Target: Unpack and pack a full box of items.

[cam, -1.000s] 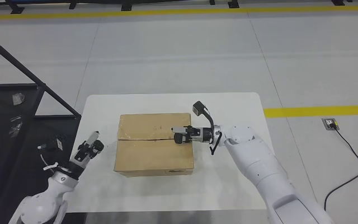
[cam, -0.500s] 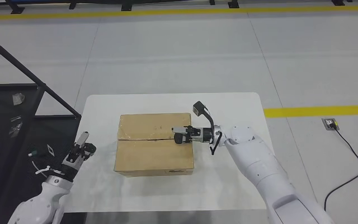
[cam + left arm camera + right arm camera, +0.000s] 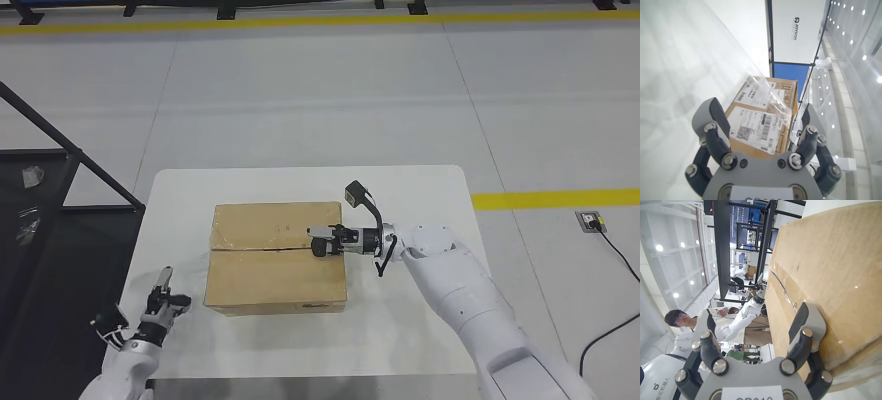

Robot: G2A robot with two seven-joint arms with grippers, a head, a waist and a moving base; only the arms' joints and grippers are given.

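A closed brown cardboard box (image 3: 275, 255) lies in the middle of the white table (image 3: 420, 190), its top flaps meeting in a taped seam. My right gripper (image 3: 318, 243) sits over the seam's right end; its jaws are open, and one finger (image 3: 800, 323) rests on the box top (image 3: 829, 275). My left gripper (image 3: 163, 300) hovers to the left of the box near the table's front-left corner, apart from it. It is open (image 3: 762, 119) and faces the box's labelled end (image 3: 761, 123), where a loose strip of clear tape (image 3: 772, 96) sticks out.
A black metal frame (image 3: 50, 170) stands off the table's left side. A yellow floor line (image 3: 550, 198) and a floor socket with a cable (image 3: 590, 222) lie to the right. Bare tabletop surrounds the box on all sides.
My left arm has pulled back from beside the box's left end toward the table's front-left corner. The right arm and the box have stayed still.
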